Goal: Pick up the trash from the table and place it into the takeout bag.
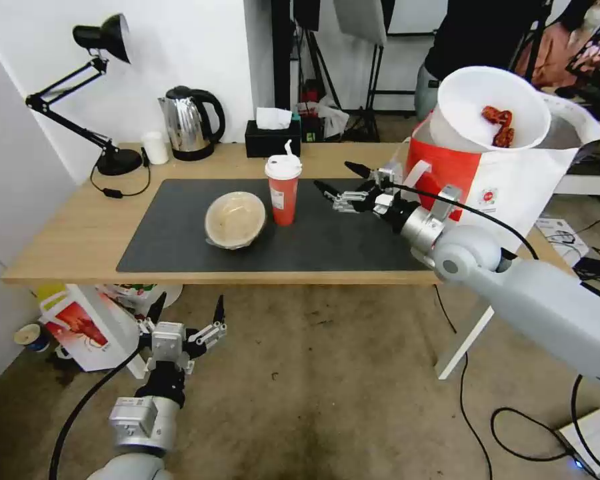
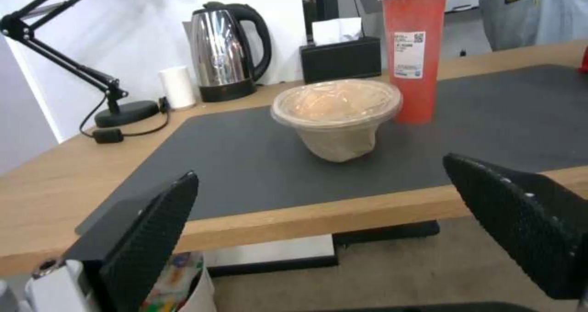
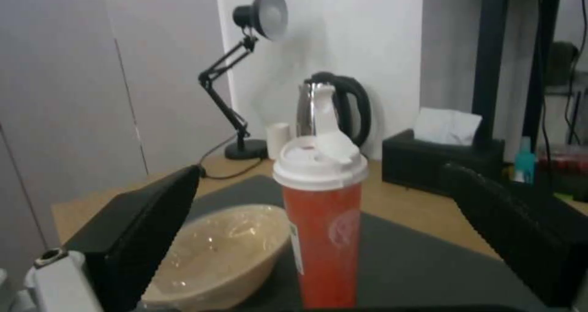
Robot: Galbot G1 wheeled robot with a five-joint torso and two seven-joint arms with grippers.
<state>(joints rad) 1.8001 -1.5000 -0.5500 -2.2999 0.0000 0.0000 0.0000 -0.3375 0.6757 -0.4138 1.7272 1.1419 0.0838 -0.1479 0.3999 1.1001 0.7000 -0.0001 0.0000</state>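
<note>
The red paper cup point(image 2: 413, 57) bears a white label, print unreadable.

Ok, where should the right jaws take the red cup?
Grip the red cup around its mid-body, below the white lid, coming level from its right, where the open right gripper already faces it. It stands upright; the tan bowl crowds its left.

Trash items: three
- white round bowl point(image 1: 490, 110) with red scraps: one, in the mouth of the takeout bag point(image 1: 513, 183), behind the right gripper's point(image 1: 340, 181) spread jaws
- red paper cup point(image 1: 283, 190): one, just ahead of those jaws
- tan bowl point(image 1: 235, 220): one, beyond the cup

Takeout bags: two
Grippers: two; left gripper point(image 1: 188, 312) jaws apart below the table point(image 1: 60, 247) edge
Tables: one
</note>
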